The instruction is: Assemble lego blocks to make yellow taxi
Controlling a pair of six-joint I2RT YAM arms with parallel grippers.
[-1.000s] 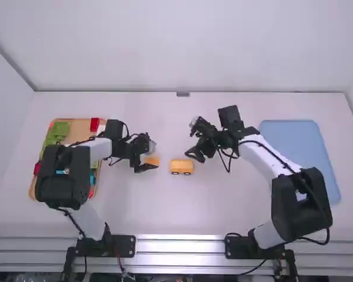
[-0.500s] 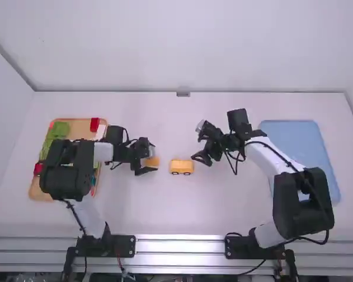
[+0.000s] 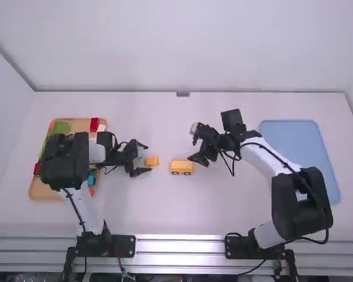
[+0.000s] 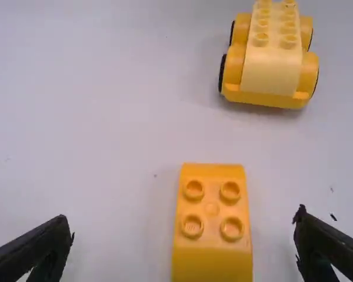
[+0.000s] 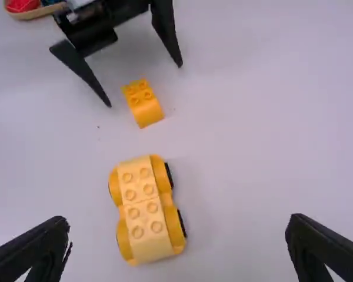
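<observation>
The jaws of the left gripper (image 3: 148, 158) stand apart with nothing grasped; those of the right gripper (image 3: 193, 143) are also spread and empty. One loose yellow block (image 4: 213, 258) sits on the table (image 3: 165, 205) between the left jaws, clear of both. One yellow car body (image 3: 181, 167) rests on the table just beyond it, between the two grippers, with a gap between block and car. The left wrist view gives four studs on the block and eight on the car, plus black wheel edges on both its sides, four in all; the high view gives two wheels, and the right wrist view two along one side, with a seam across the pale top. The high view adds one wooden tray (image 3: 79, 125) of red, green and blue pieces beneath the left arm, and one blue board (image 3: 306, 147) by the right arm.
</observation>
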